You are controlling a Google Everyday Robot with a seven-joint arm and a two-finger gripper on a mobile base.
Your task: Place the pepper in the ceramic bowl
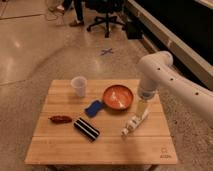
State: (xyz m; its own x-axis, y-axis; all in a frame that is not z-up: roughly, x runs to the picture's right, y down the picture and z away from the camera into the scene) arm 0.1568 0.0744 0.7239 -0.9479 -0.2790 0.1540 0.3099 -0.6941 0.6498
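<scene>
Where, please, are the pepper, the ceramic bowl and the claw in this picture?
pepper (60, 119): camera view, middle of its body.
ceramic bowl (119, 96): camera view, its bare inside.
claw (142, 111): camera view, its lower end, hanging close beside the ceramic bowl.

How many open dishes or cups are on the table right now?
2: the ceramic bowl behind the middle of the table, and a translucent cup to its left. The gripper hangs just right of the bowl; nothing seems hidden behind the arm.
</scene>
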